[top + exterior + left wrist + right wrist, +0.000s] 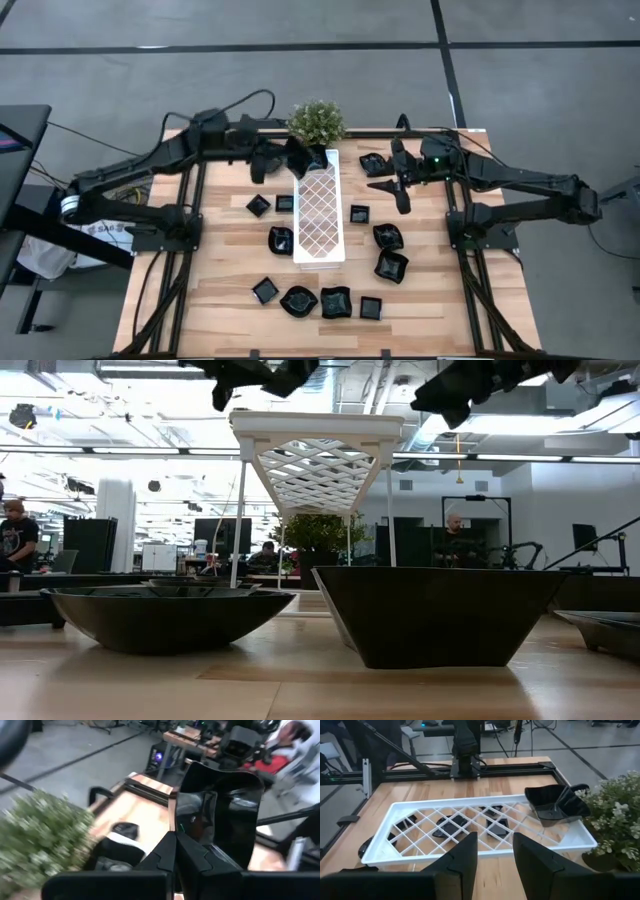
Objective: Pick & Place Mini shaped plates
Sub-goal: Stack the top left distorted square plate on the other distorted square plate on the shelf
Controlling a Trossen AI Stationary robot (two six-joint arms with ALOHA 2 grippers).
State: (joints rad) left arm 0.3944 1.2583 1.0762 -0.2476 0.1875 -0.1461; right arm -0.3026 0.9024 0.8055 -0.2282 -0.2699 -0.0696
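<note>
left end effector (175,845) is clamped on the rim of a glossy black dish (220,810), lifted over the white tray's (395,810) far end; looks light, rigid, slippery, so edge pinch suits; right end effector (495,855) empty, parted

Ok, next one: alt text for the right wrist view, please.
A small black plate rests on the end of a long white lattice tray nearest a green plant. The right pincer is open and empty in the foreground, and more black plates show through the lattice on the wooden table.
</note>
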